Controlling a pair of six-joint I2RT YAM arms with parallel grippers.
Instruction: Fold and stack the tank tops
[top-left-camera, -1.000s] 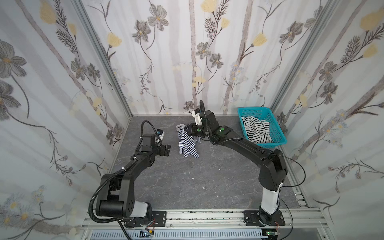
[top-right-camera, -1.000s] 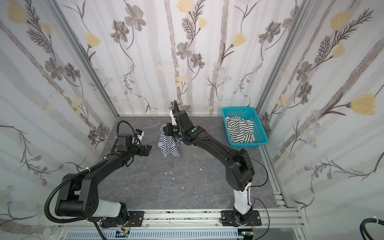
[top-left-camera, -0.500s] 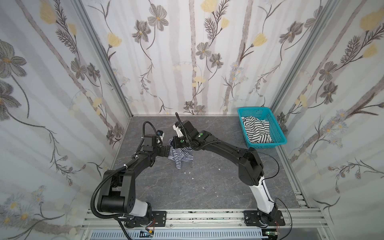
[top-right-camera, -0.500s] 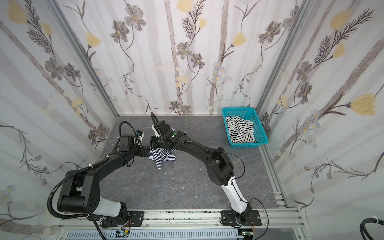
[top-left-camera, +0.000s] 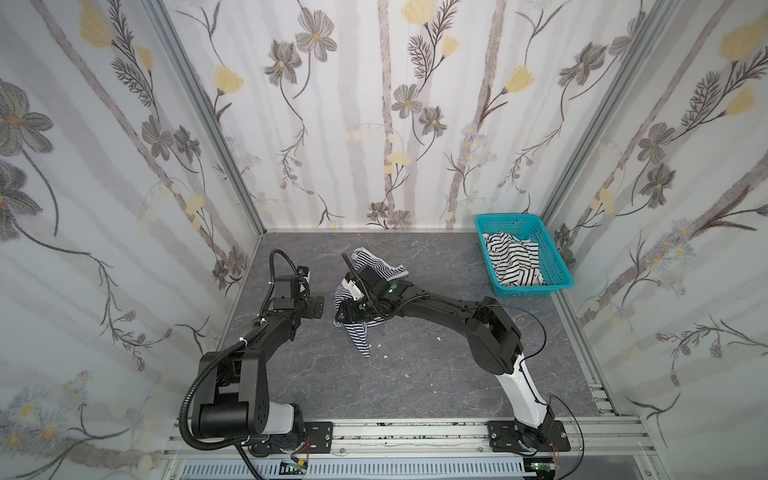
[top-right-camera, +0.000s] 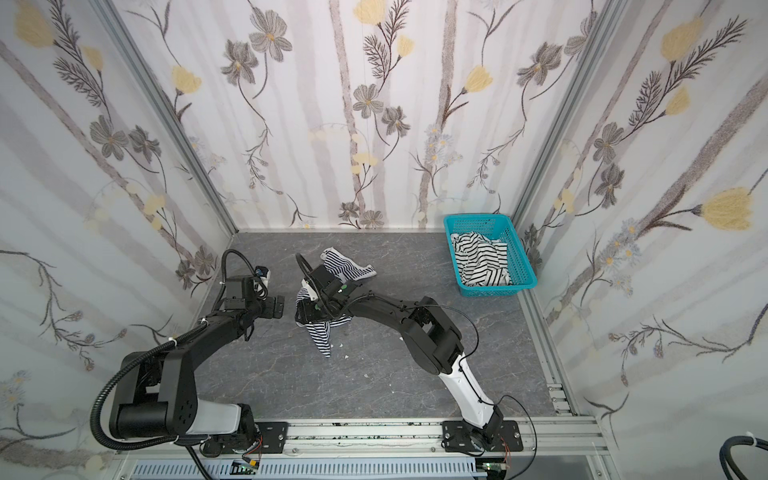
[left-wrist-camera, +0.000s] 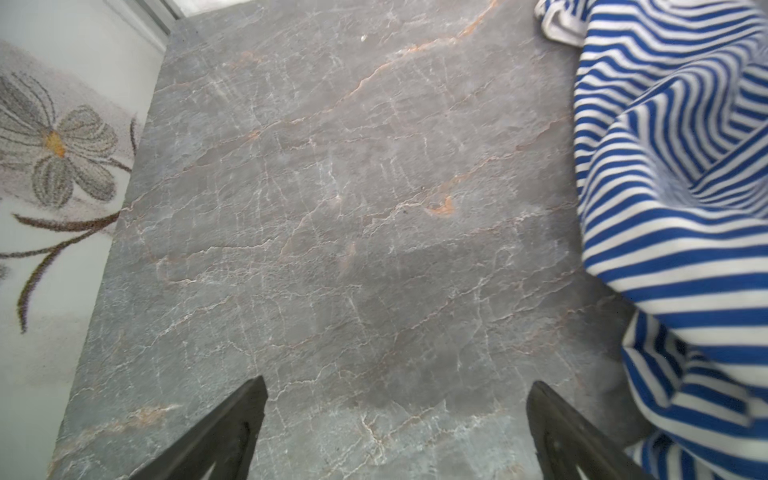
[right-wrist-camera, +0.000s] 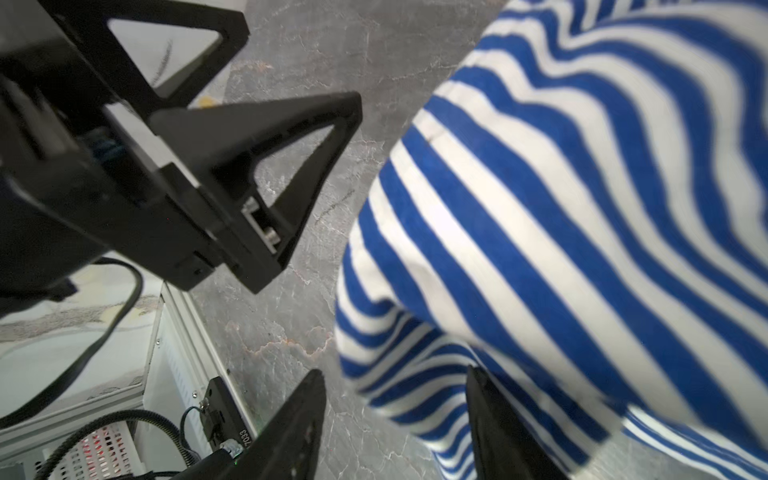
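Note:
The thin-striped navy-and-white tank top (top-left-camera: 362, 337) (top-right-camera: 323, 338) lies crumpled on the grey table, left of centre in both top views. My right gripper (top-left-camera: 341, 312) (top-right-camera: 302, 312) hovers right over it. In the right wrist view this gripper (right-wrist-camera: 394, 372) is open; the striped cloth (right-wrist-camera: 582, 208) sags between its jaws, resting against one finger, with bare table beside the other. My left gripper (top-left-camera: 318, 307) (top-right-camera: 278, 308) (left-wrist-camera: 397, 382) stands wide open and empty just left of the top (left-wrist-camera: 673, 208). The wider black-and-white tank top (top-left-camera: 515, 259) (top-right-camera: 482, 259) lies bunched in the basket.
The teal basket (top-left-camera: 536, 289) (top-right-camera: 498, 291) stands at the back right against the wall. Flowered walls close in the table on three sides. A few small white scraps (top-left-camera: 384, 356) lie in front of the navy top. The left gripper (right-wrist-camera: 299, 60) is close to the right one.
The right arm carried the navy top from the back centre leftward and toward the front, lowered it, and its jaws have opened. The left gripper has hardly moved.

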